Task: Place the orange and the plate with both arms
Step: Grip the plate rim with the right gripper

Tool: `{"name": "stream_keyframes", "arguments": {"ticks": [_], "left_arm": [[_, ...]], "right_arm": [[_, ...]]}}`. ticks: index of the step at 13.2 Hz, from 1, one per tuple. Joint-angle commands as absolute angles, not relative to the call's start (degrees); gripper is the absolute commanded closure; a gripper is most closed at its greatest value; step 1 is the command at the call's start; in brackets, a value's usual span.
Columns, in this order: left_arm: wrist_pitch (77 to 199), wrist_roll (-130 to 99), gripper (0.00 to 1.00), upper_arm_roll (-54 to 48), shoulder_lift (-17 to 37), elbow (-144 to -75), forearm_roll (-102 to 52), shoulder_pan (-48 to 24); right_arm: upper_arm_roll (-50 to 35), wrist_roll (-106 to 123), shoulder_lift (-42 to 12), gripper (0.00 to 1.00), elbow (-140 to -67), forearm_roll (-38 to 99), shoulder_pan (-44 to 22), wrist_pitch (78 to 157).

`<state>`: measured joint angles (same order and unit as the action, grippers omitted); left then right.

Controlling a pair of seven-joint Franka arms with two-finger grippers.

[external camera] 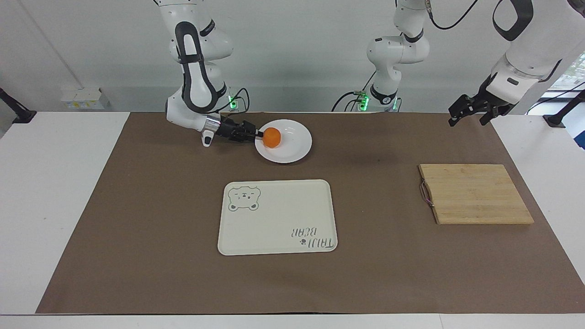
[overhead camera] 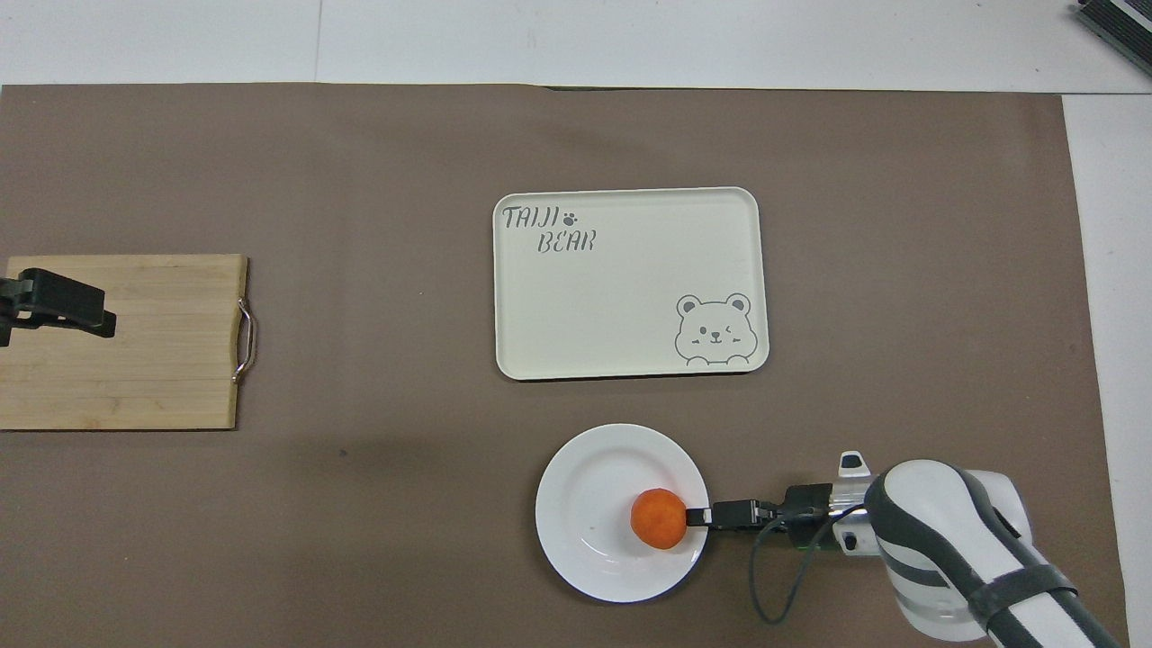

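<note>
The white plate [external camera: 292, 147] lies on the brown mat close to the robots, with the orange [external camera: 272, 137] on it by the rim toward the right arm's end. My right gripper [external camera: 259, 133] lies low and level, and its fingers are closing over the plate's rim right beside the orange. In the overhead view its tip [overhead camera: 697, 516] overlaps the rim of the plate [overhead camera: 585, 486] next to the orange [overhead camera: 658, 519]. My left gripper [external camera: 466, 119] is open and empty, raised over the left arm's end of the mat; in the overhead view the left gripper [overhead camera: 99, 315] covers the cutting board.
A cream bear tray [external camera: 279, 219] lies mid-table, farther from the robots than the plate; it also shows in the overhead view [overhead camera: 630, 297]. A wooden cutting board [external camera: 475, 194] with a metal handle lies toward the left arm's end [overhead camera: 135, 351].
</note>
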<state>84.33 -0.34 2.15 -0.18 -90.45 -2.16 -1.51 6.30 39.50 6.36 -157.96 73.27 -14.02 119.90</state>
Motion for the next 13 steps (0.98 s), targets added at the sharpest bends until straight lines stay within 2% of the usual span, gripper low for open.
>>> {"name": "stream_keyframes", "arguments": {"ticks": [1, 3, 5, 9, 13], "left_arm": [[83.1, -1.0, 0.0, 2.6, -0.6, -90.2, -1.4, -1.8], [83.1, -1.0, 0.0, 2.6, -0.6, -90.2, -1.4, -1.8], [83.1, -1.0, 0.0, 2.6, -0.6, -90.2, -1.4, -1.9], [83.1, -1.1, 0.0, 2.7, -0.6, -90.2, -1.4, -1.8], [83.1, -1.0, 0.0, 2.7, -0.6, -90.2, -1.4, -1.8]], "right_arm": [[6.2, 41.2, 6.3, 0.42, -158.6, 75.6, -14.3, 121.0], [6.2, 41.2, 6.3, 0.55, -158.6, 75.6, -14.3, 121.0], [6.3, 40.2, 6.3, 1.0, -158.6, 75.6, -14.3, 121.0], [6.2, 39.0, 5.6, 1.0, -157.9, 75.6, -14.3, 120.7], [6.3, 42.5, 4.5, 1.0, -154.2, 75.6, -14.2, 119.1]]}}
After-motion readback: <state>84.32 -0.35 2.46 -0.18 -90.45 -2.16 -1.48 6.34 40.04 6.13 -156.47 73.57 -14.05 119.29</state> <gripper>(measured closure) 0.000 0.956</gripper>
